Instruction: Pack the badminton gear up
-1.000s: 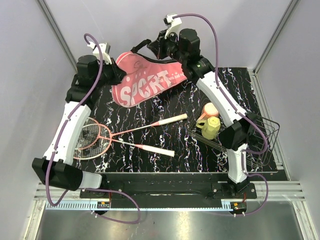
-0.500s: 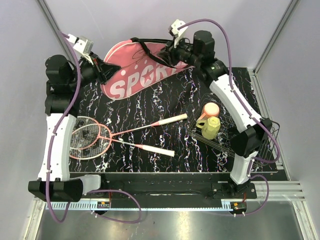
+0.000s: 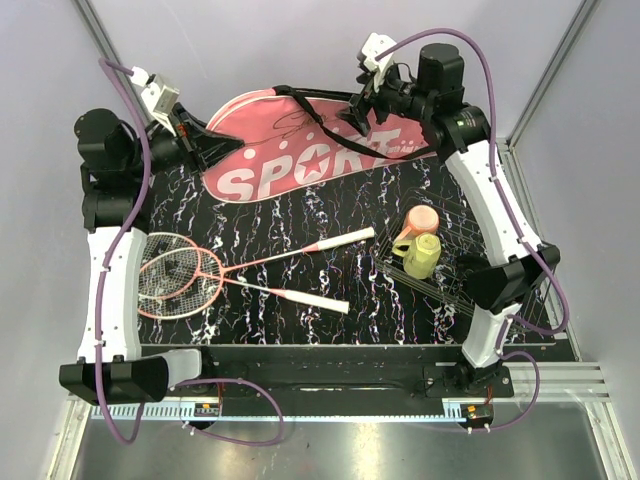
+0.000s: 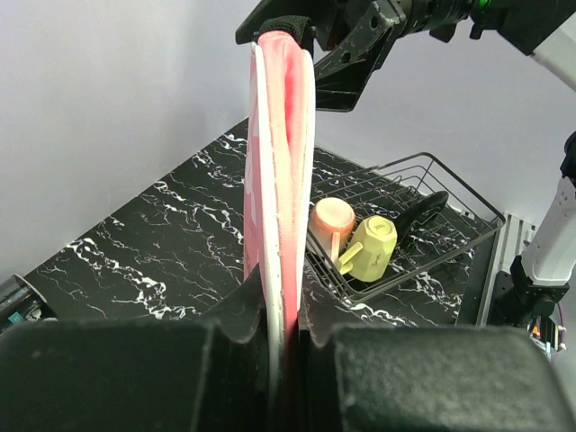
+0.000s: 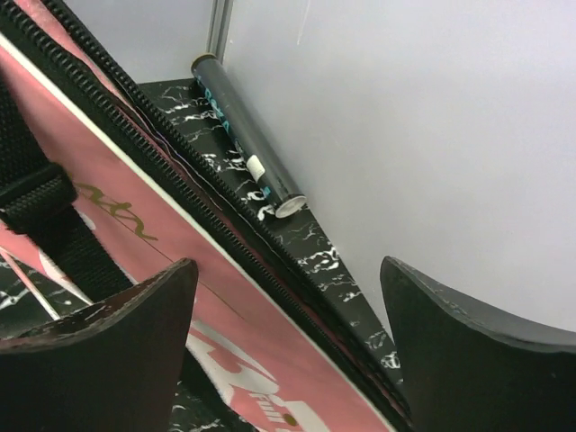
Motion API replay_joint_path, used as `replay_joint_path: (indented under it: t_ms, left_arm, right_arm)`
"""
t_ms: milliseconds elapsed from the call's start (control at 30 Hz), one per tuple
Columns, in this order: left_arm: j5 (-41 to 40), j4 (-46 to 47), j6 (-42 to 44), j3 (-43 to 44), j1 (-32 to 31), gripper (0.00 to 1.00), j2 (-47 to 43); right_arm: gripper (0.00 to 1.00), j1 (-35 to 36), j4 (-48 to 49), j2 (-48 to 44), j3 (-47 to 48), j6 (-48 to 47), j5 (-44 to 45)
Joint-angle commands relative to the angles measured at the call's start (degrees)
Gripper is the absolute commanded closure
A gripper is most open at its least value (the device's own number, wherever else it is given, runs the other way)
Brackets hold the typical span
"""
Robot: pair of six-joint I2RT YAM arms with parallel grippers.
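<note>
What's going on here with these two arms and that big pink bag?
Two robot arms are packing up badminton gear. The left gripper is clamped on one end of the pink SPORT cover, which stretches across the far side of the table. The right gripper hangs open over the cover's other end, not gripping it. The two racquets lie on the table, not yet packed, and a black tube lies behind the cover.

racquet cover (image 5: 171, 229): cut off at 9 and 6 o'clock edges
black tube (image 5: 241, 128): label too small to read
</note>
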Motion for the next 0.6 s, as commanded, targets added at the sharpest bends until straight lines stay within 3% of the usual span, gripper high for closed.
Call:
replay_joint_path:
  t_ms: [0, 333, 433, 467, 500, 567]
  left_arm:
    - [5.2, 4.6, 2.0, 2.1, 1.3, 1.00, -0.3]
    - [10.3, 9.8, 0.0, 0.0, 2.7, 1.00, 0.1]
    - [7.9, 10.5, 0.2, -0.2, 3.6, 1.00, -0.4]
    - [7.2, 11.1, -0.2, -0.2, 3.7, 1.00, -0.5]
    - [4.9, 11.4, -0.5, -0.5, 3.9, 1.00, -0.6]
    - [2.9, 13.4, -1.3, -0.8, 4.2, 1.00, -1.1]
  right_arm:
    - [0.06, -0.6, -5.3, -2.7, 2.9, -6.9, -1.1]
    - [0.04, -1.6, -15.2, 4.5, 12.1, -11.1, -14.5]
    - [0.18, -1.7, -15.9, 6.5, 14.0, -9.5, -18.8]
    - [0.30, -1.7, -15.7, 6.8, 14.2, -9.3, -19.4]
    - [0.36, -1.6, -15.1, 7.2, 14.6, -8.6, -20.0]
    - [0.44, -1.7, -14.5, 8.1, 15.3, -6.8, -20.8]
